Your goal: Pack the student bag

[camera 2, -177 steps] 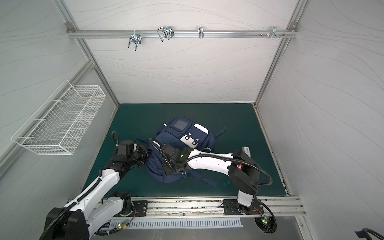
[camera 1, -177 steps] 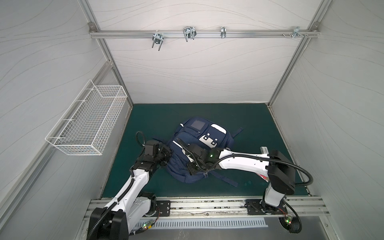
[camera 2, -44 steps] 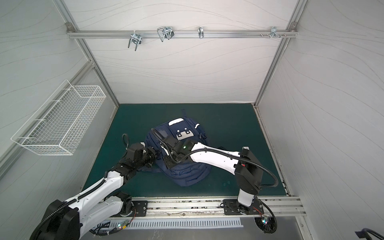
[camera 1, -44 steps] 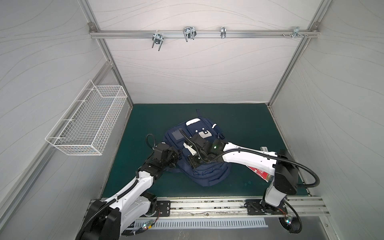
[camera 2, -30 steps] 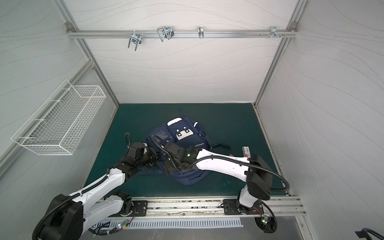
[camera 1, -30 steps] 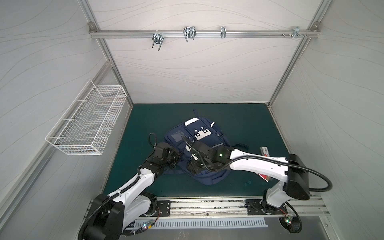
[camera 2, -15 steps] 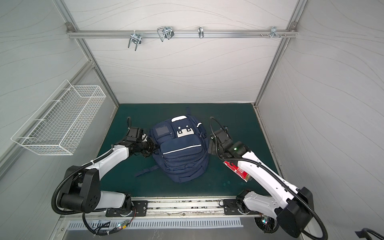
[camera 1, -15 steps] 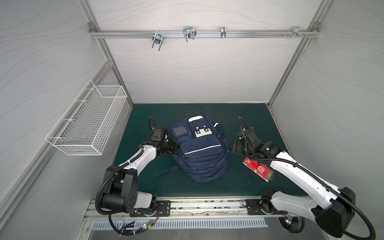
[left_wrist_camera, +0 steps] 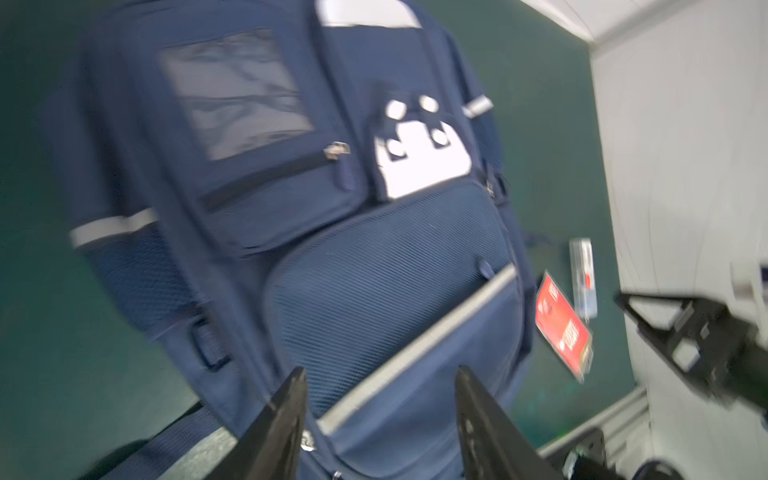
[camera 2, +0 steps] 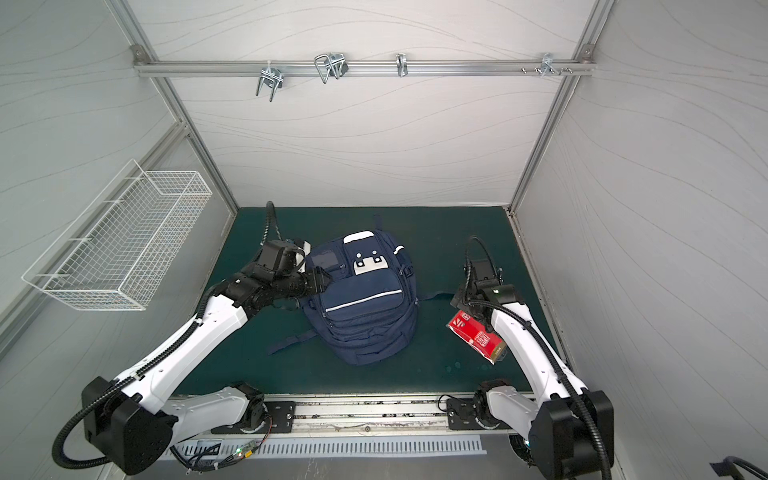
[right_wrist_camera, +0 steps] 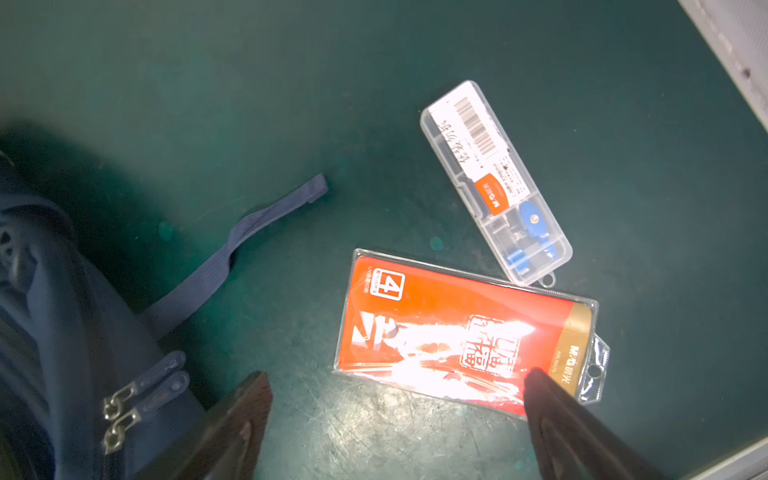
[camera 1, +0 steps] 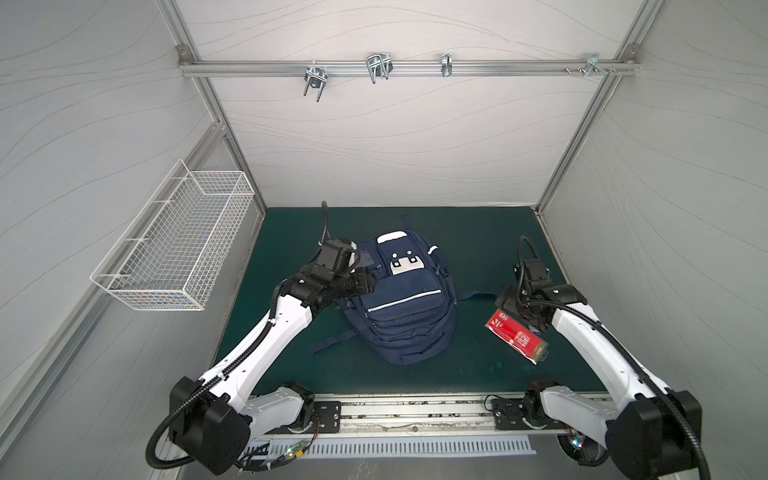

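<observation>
The navy student bag (camera 1: 405, 307), white-striped with a dotted white patch, lies front-up at the middle of the green mat (camera 1: 291, 232), between the left gripper (left_wrist_camera: 380, 374) and right gripper (right_wrist_camera: 397, 374), both spread wide and empty.

Both top views reach me bright and evenly lit, sharp throughout, though the wide lens splays the walls (camera 1: 83, 124) outward at the edges. The light seems to come from above: the bag (camera 1: 405, 307) throws only a soft shadow on the green mat (camera 1: 478, 245). My left wrist view is smeared with blur, and the bag's white patch (left_wrist_camera: 424, 166) is blown out. In my right wrist view, glare washes out the print on the red packet (right_wrist_camera: 457, 336). The clear case (right_wrist_camera: 494, 178) is crisp, and the bag's edge is soft, with a dark shadow beside it.
</observation>
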